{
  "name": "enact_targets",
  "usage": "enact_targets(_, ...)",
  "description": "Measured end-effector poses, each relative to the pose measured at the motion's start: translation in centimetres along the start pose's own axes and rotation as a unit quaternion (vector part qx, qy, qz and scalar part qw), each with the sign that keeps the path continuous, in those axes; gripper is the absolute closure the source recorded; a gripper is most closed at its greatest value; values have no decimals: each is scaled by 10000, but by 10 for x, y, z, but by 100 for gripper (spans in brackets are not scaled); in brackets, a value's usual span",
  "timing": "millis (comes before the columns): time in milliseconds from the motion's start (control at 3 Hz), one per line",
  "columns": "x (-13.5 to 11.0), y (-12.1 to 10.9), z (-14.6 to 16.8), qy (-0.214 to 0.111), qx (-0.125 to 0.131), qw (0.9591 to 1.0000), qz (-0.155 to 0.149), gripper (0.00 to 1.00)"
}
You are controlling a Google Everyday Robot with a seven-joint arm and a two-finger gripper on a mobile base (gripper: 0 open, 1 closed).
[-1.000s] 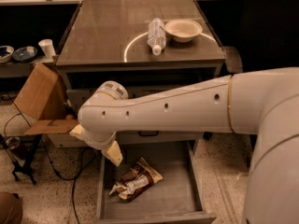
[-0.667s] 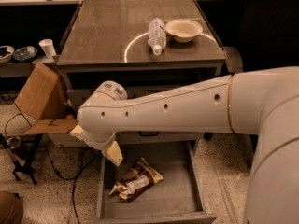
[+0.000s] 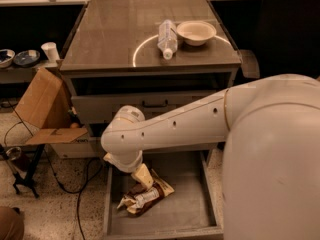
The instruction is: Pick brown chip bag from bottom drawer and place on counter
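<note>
Gripper (image 3: 143, 177), half hidden under arm (image 3: 190, 124), over brown chip bag (image 3: 146, 199) in bottom drawer (image 3: 192, 209); grip open.

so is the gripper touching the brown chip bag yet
Cannot tell. In the camera view the gripper hangs in the bottom drawer and its tip overlaps the upper edge of the brown chip bag, but neither contact nor a gap shows plainly.

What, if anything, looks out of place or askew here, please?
The bottle lies on its side on the counter, beside the bowl. The chip bag sits crumpled and slanted in the open bottom drawer, with the tool low over it. Nothing looks spilled.
</note>
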State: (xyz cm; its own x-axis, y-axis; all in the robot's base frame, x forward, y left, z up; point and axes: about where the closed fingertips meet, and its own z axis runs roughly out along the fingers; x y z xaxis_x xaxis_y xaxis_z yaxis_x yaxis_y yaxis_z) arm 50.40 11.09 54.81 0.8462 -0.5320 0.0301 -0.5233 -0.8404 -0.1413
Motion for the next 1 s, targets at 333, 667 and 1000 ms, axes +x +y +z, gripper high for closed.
enact_targets(333, 16, 48, 75, -133, -202, 9995, 210, 0)
enact_targets(667, 33, 69, 157, -225, -11, 9989, 414, 0)
enact_targets(1000, 56, 65, 227, -339, 416, 9962, 683, 0)
